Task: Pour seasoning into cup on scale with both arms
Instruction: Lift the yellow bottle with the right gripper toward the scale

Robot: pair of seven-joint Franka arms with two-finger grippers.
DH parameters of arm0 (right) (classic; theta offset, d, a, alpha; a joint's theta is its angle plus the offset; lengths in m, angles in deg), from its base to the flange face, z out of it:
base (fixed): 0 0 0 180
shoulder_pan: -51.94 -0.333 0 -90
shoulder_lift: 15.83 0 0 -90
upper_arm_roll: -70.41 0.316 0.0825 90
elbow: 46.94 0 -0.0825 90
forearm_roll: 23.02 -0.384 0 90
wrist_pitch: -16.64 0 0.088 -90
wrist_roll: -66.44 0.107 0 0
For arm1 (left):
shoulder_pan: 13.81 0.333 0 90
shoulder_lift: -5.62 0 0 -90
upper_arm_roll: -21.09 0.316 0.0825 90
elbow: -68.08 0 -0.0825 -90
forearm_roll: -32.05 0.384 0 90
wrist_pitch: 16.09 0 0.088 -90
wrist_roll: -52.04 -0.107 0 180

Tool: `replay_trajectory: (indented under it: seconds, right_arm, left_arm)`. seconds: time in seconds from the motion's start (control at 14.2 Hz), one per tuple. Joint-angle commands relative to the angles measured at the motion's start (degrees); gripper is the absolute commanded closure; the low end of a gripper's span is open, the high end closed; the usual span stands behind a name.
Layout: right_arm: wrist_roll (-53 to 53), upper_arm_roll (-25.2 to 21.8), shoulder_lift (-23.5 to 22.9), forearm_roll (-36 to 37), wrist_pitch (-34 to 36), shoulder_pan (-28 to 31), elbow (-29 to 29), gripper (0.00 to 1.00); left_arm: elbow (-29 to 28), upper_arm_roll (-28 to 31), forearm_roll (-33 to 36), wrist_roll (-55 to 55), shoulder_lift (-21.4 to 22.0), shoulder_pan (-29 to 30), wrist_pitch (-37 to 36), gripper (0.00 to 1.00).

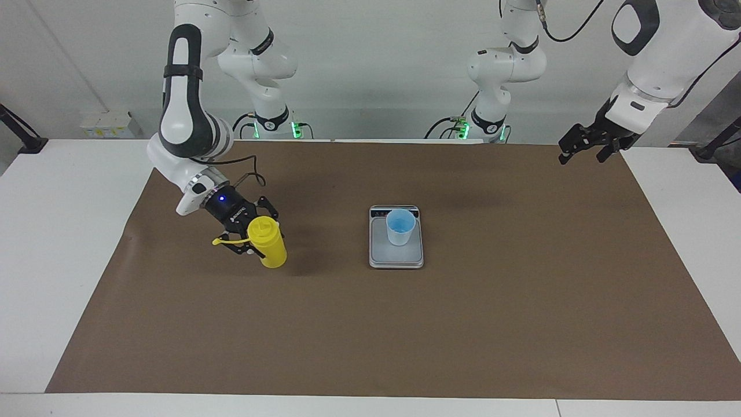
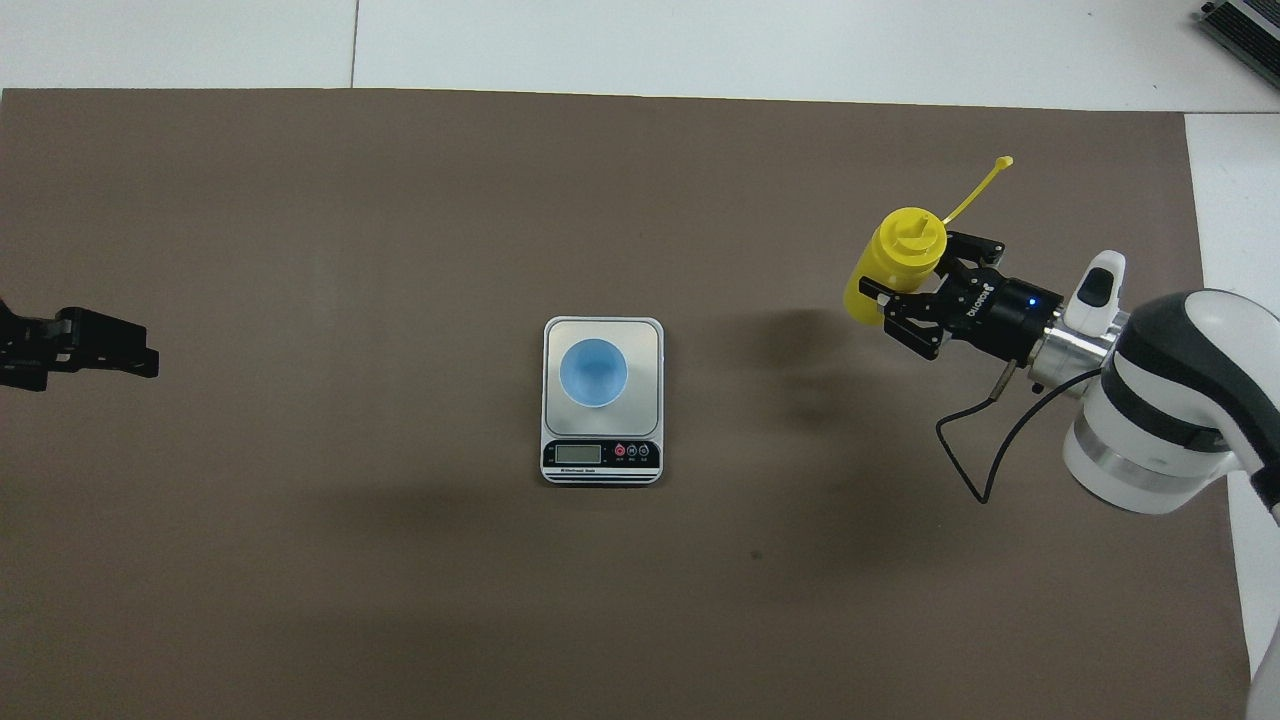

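The right gripper [image 1: 255,234] clamps its fingers around the upper body of the yellow seasoning bottle [image 1: 268,242], holding it nearly upright above the brown mat [image 1: 370,336] toward the right arm's end of the table, its cap strap [image 2: 975,186] sticking out. The light-blue cup [image 1: 399,227] stands on the scale [image 1: 396,255] at the middle of the mat. The left gripper [image 1: 586,145] waits in the air over the mat's edge at the left arm's end, fingers spread and holding nothing.
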Motion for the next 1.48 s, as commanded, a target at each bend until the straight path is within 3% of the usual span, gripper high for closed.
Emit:
replay_trajectory:
  seconds: [0.0,0.21,0.49,0.92,1.41]
  right_arm:
    - [6.7,0.3,0.9,6.1,-0.9,0.0,2.5,0.61]
    - [10.4,0.5,1.5,8.9,-0.9,-0.2,3.3,0.61]
    - [19.5,0.6,2.8,19.6,-1.1,-1.7,5.5,0.61]
    - [35.9,0.5,3.8,38.7,-9.3,-11.0,6.1,0.61]
    - [62.5,0.6,3.2,72.1,-9.5,-17.5,8.8,0.61]
  left_arm:
    - [-1.8,-0.2,0.8,-0.6,1.6,0.3,0.9,0.00]
    - [-1.8,-0.2,0.8,-0.6,1.6,0.4,0.9,0.00]
    - [-1.8,-0.2,0.8,-0.6,1.6,0.4,0.9,0.00]
    - [-1.8,-0.2,0.8,-0.6,1.6,0.4,0.9,0.00]
    - [-1.8,-0.2,0.8,-0.6,1.6,0.4,0.9,0.00]
